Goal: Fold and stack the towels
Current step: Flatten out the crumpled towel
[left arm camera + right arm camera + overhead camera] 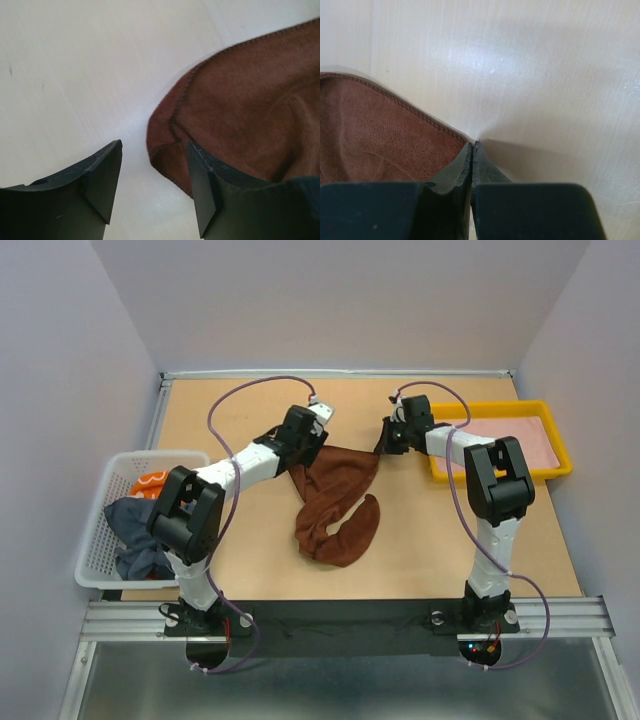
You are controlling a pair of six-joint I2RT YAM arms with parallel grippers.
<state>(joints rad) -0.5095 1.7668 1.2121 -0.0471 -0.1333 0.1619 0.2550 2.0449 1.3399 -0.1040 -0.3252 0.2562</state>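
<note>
Now the soft reddish-brown terry towel (pixel 335 500) lay bunched on the desk (pixel 450 540). The left claw (pixel 155 150) stood released beside one hemmed corner, the right claw (pixel 471 145) clenched on another; gripping that free hem squarely would aid spreading.

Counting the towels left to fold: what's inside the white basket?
In the white basket lie an orange patterned towel and a dark navy towel. Whatever is beneath them is covered.
</note>
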